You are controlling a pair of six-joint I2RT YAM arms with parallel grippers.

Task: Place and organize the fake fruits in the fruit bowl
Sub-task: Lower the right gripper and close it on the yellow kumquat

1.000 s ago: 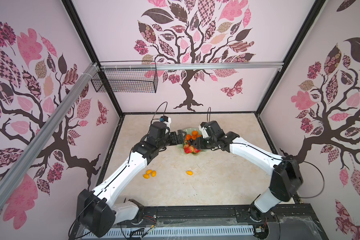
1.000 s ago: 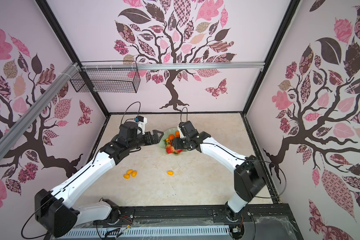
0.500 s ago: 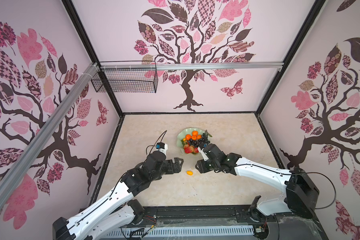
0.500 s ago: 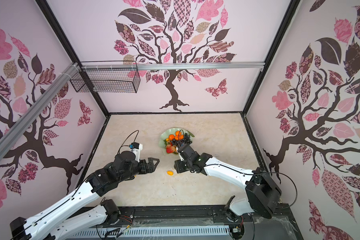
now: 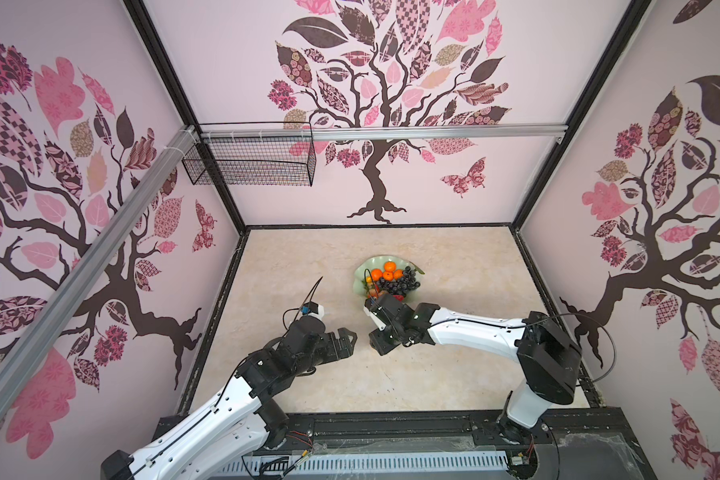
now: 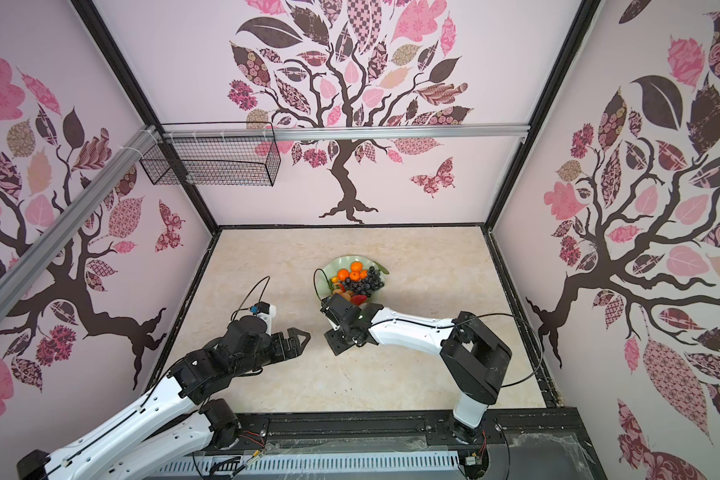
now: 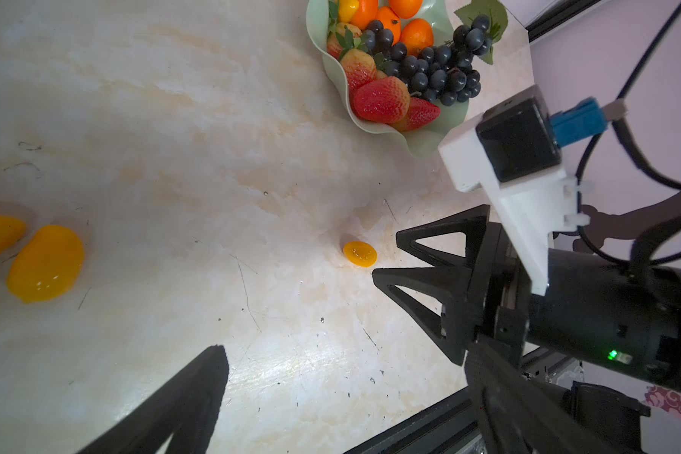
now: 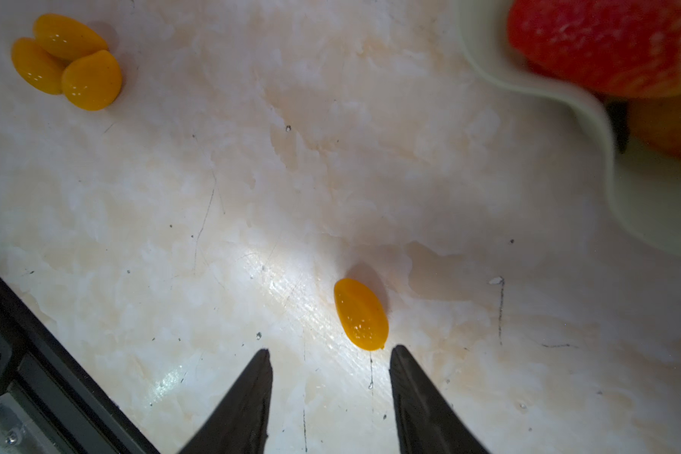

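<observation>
Starting on my left, three yellow-orange ovals [image 8: 65, 59] sit bunched on the counter [image 5: 308, 257], touching one another. I can't find them in either top view, because the left arm covers that patch. The left wrist camera catches two of them lying ahead of the left gripper [image 5: 350, 343], outside its span. That gripper is released, its fingers spread wide over bare counter with nothing between them.

Further right, a single oval [image 8: 360, 314] lies alone, well apart from the bunch and out in front of the left gripper. It sits just ahead of the right gripper [image 8: 330, 350], nearer one fingertip but lined up with the gap between the two. I can't tell whether they touch. The right gripper is released too, with a clear gap between its fingers and nothing in it. It points down at the counter, tip to tip with the left gripper in both top views.

Just beyond the right gripper stands the fruit bowl [image 5: 360, 274]. It holds oranges [image 5: 385, 270], a dark grape bunch [image 5: 398, 283] and strawberries [image 7: 382, 100].
</observation>
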